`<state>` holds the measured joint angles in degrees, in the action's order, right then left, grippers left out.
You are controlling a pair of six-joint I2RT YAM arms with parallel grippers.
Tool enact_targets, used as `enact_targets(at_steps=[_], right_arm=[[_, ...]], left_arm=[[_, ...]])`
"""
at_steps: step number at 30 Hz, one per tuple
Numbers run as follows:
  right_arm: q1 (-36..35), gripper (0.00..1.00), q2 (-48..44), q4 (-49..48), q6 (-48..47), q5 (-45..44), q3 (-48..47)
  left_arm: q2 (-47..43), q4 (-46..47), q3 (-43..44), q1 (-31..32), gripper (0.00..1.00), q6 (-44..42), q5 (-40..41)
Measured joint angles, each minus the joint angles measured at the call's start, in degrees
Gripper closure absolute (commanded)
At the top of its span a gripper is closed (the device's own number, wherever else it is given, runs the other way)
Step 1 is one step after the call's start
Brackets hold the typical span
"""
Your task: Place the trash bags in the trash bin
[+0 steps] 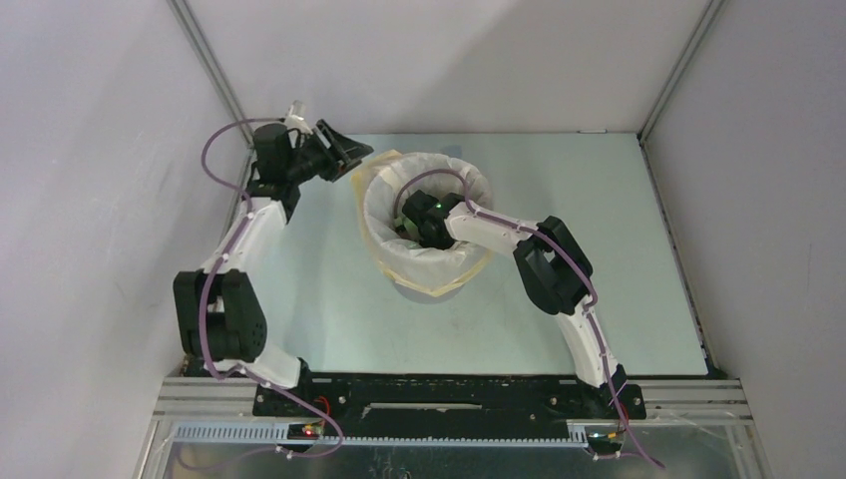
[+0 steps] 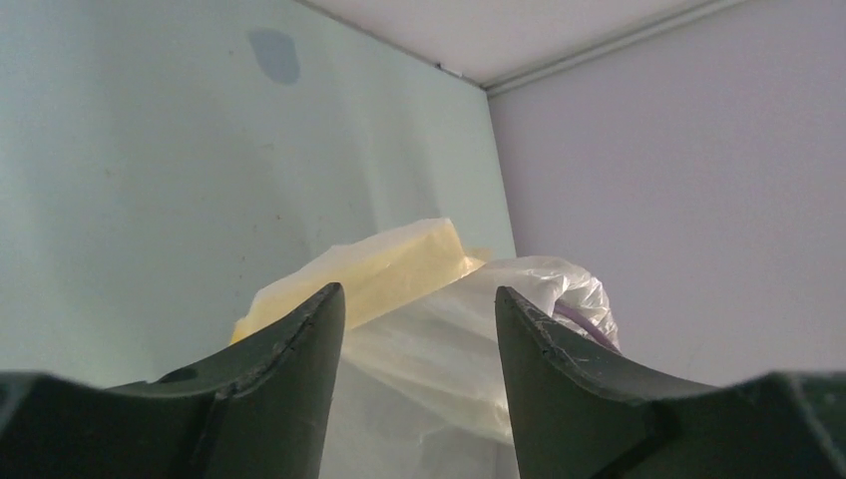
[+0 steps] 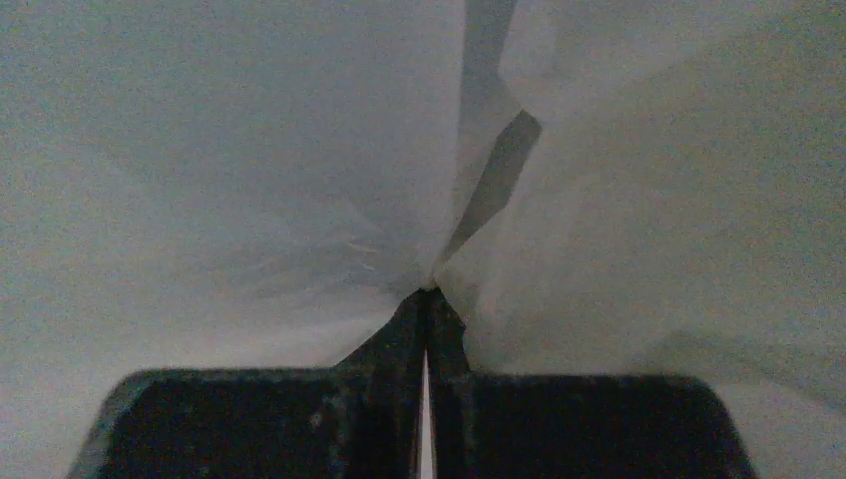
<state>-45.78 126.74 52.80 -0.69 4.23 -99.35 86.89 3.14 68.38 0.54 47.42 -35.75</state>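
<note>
The pale cream trash bag (image 1: 427, 261) lines the grey trash bin (image 1: 425, 292) at the table's middle, its yellow edge band folded down over the rim. My right gripper (image 1: 414, 228) reaches down inside the bag; in the right wrist view it (image 3: 429, 292) is shut, with the bag's film (image 3: 249, 200) puckered at its tips. My left gripper (image 1: 351, 152) is open just outside the bin's far-left rim, not touching it. In the left wrist view it (image 2: 417, 289) frames the bag's folded edge (image 2: 399, 264).
The bin stands on the pale green table (image 1: 619, 259). Grey walls (image 1: 90, 200) close in the left, back and right sides. The left arm's elbow (image 1: 214, 309) sits near the left wall.
</note>
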Motion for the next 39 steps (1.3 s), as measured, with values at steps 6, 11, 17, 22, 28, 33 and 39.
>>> enact_targets(at_steps=[6, 11, 17, 22, 28, 33, 39], right_arm=[[0.00, 1.00, -0.02, -0.04, -0.11, 0.02, 0.02], [0.00, 1.00, -0.04, -0.09, -0.17, 0.04, 0.09], [0.00, 1.00, -0.04, -0.11, -0.20, 0.04, 0.09], [0.00, 1.00, -0.09, -0.22, -0.20, 0.09, 0.09], [0.00, 1.00, -0.13, -0.26, -0.17, 0.09, 0.09], [0.00, 1.00, -0.20, -0.57, -0.17, 0.11, 0.13], [-0.02, 1.00, -0.22, -0.70, -0.17, 0.33, 0.22]], left_arm=[[7.30, -4.90, 6.71, 4.55, 0.46, -2.56, -3.04], [11.34, -10.08, 7.13, 5.81, 0.51, -5.53, -0.26], [14.16, -15.06, 6.01, 6.86, 0.51, -9.05, 6.32], [14.88, -16.35, 5.49, 7.32, 0.50, -10.73, 9.86], [14.67, -15.67, 3.61, 5.22, 0.38, -11.21, 12.46], [13.40, -14.97, 0.02, 1.92, 0.32, -10.86, 13.73], [7.69, -9.94, -7.61, -0.55, 0.25, -8.24, 15.85]])
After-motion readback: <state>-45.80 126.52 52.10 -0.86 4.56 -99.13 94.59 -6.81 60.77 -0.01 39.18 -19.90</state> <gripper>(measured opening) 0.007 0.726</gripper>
